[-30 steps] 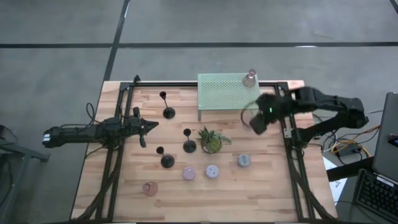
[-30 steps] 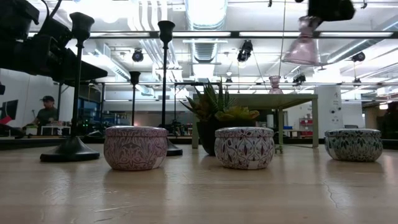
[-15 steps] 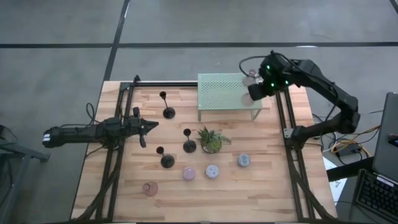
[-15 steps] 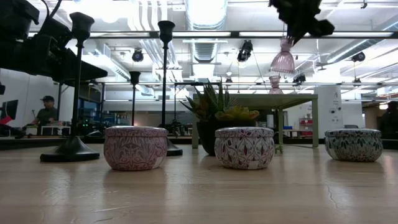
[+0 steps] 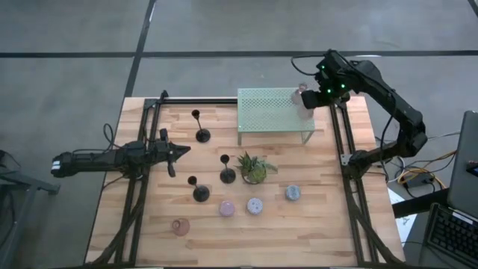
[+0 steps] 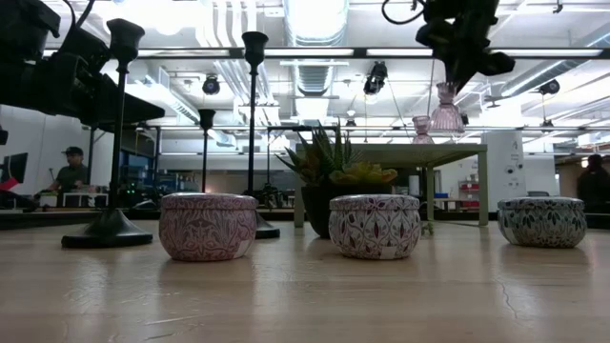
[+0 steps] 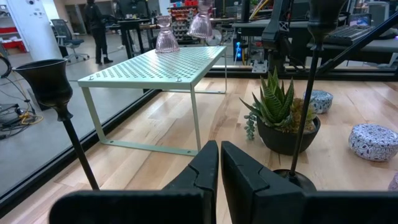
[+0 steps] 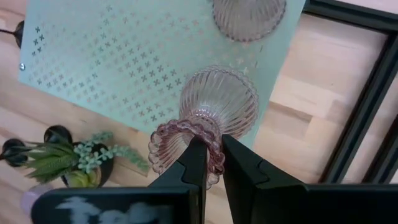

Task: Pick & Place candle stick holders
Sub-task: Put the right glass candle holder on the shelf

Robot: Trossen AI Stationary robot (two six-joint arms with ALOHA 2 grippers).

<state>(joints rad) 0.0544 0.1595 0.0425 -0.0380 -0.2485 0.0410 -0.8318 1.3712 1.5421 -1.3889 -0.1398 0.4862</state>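
My right gripper [image 5: 308,98] hangs over the far right corner of the pale green mesh rack [image 5: 269,110], shut on a pink ribbed glass candle holder [image 8: 217,106]. This holder [image 6: 446,107] floats just above the rack top. A second pink glass holder [image 6: 420,130] stands by its base on the rack beside it. Three black candlesticks [image 5: 200,127] [image 5: 226,170] [image 5: 198,188] stand on the wooden table. Several small round holders [image 5: 255,205] sit in a row near them. My left gripper [image 5: 183,150] waits shut at the table's left side, level, touching nothing. My right gripper pinches the pink glass holder by its beaded top rim [image 8: 186,148] between the two fingers. The fingers come from above, slanting down. The holder hangs upright below them with its flared foot [image 8: 219,99] downward, clear of the rack top.
A spiky green plant in a dark pot [image 5: 254,169] stands in the table's middle, in front of the rack. Black frame rails [image 5: 337,142] run along the table's left and right sides. A person [image 6: 69,171] sits far off in the room behind.
My right gripper has carried the pink glass holder from beside the rack's near right corner toward the table's far edge, over the rack's far right corner. Its wrist has rolled on the way. The holder has sunk closer to the rack top, staying clear of it.
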